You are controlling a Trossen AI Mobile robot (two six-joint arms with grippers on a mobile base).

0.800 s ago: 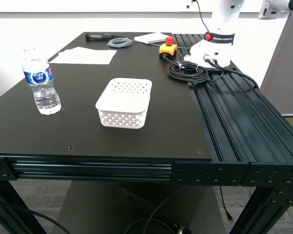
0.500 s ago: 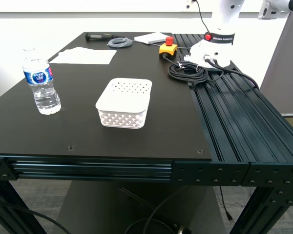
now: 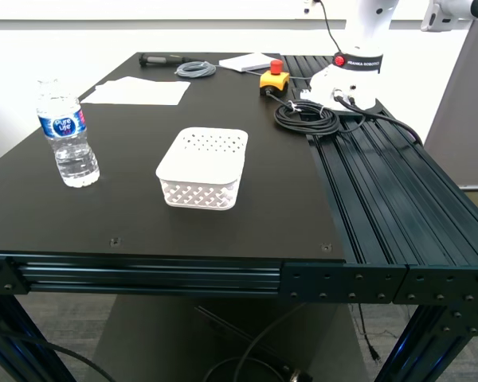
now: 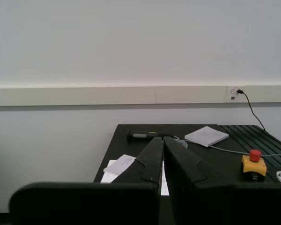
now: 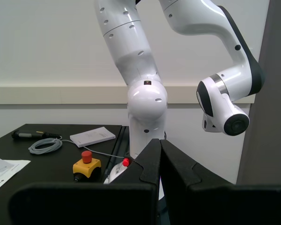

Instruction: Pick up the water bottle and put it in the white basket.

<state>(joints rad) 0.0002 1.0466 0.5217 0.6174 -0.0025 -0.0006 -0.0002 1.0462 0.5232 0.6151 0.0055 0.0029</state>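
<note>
The water bottle (image 3: 66, 131), clear with a white cap and a blue-red label, stands upright on the black table near the exterior view's left edge. The white basket (image 3: 203, 167) with lattice sides sits near the table's middle, a short way from the bottle toward the exterior view's right, with nothing in it. Neither of my arms shows in the exterior view. My first gripper (image 4: 162, 145) is shut with nothing held, looking over the table's far end. My second gripper (image 5: 159, 146) is also shut on nothing, facing a white robot arm. Bottle and basket are outside both wrist views.
A white robot arm (image 3: 353, 68) stands on its base at the back right of the exterior view, beside a coiled black cable (image 3: 306, 117) and a yellow emergency stop box (image 3: 274, 78). White papers (image 3: 140, 91), a grey cable coil (image 3: 195, 69) and a black tool (image 3: 163, 60) lie at the far end.
</note>
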